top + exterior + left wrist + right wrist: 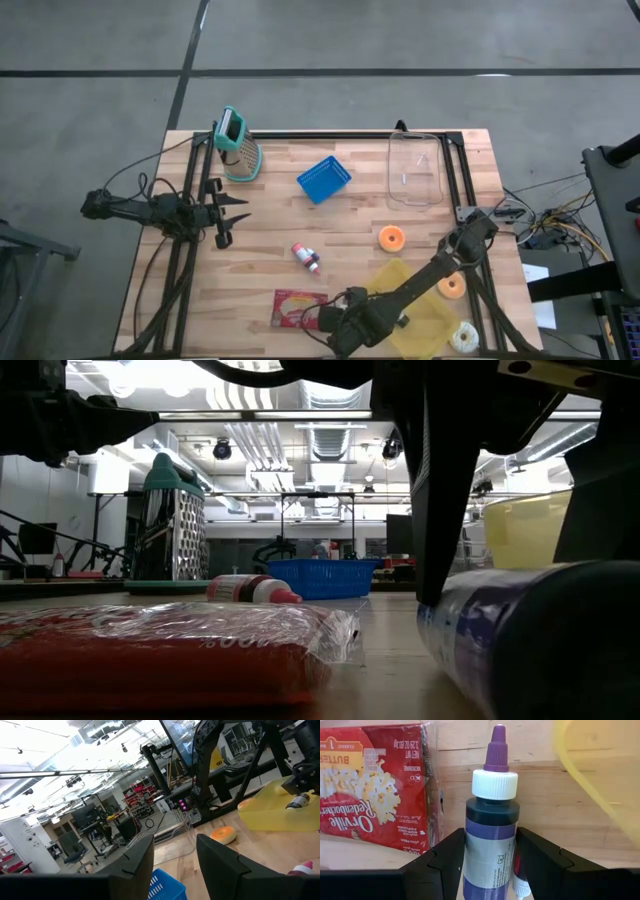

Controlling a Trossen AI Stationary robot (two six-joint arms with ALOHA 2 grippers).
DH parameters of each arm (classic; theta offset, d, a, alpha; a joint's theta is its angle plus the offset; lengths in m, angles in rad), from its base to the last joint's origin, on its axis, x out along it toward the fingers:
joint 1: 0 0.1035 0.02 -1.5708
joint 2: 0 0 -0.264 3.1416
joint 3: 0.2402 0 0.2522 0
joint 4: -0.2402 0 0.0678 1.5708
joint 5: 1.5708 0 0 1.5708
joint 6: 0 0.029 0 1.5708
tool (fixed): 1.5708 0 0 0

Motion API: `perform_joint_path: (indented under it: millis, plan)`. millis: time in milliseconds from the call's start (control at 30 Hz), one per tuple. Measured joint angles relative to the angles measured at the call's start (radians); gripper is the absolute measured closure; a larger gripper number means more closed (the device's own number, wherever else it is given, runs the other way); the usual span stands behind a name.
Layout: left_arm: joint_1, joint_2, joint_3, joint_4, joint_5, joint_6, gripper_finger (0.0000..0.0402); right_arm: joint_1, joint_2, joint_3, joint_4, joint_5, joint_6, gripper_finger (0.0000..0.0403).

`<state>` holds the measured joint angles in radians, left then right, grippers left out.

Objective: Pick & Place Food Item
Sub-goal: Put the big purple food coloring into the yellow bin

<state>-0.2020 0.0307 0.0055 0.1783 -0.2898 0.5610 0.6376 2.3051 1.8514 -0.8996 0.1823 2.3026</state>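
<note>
Purple bottle [491,825] sits between the right gripper [490,865] fingers, beside popcorn packet [375,785].

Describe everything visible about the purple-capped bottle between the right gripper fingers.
The purple-capped bottle is small, with dark liquid, a grey-white label, a white collar and a pointed purple tip. The right gripper is part open around its body, one finger on each side. It lies low over the wooden table, tip pointing away from the wrist, beside the popcorn packet and near the yellow bin.
</note>
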Motion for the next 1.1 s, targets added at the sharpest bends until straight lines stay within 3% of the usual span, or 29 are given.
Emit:
perform_joint_path:
  millis: [267,633,1100]
  plan:
    - [0.000,0.000,0.000,0.000,0.000,0.000,0.0250,-0.004,0.003,0.009,-0.001,-0.022,-0.015,0.0233]
    - [0.000,0.000,0.000,0.000,0.000,0.000,0.0250,-0.003,0.005,0.008,-0.001,-0.023,-0.017,0.0282]
    - [0.000,0.000,0.000,0.000,0.000,0.000,0.0250,-0.003,0.006,0.018,-0.009,-0.004,-0.032,0.0286]
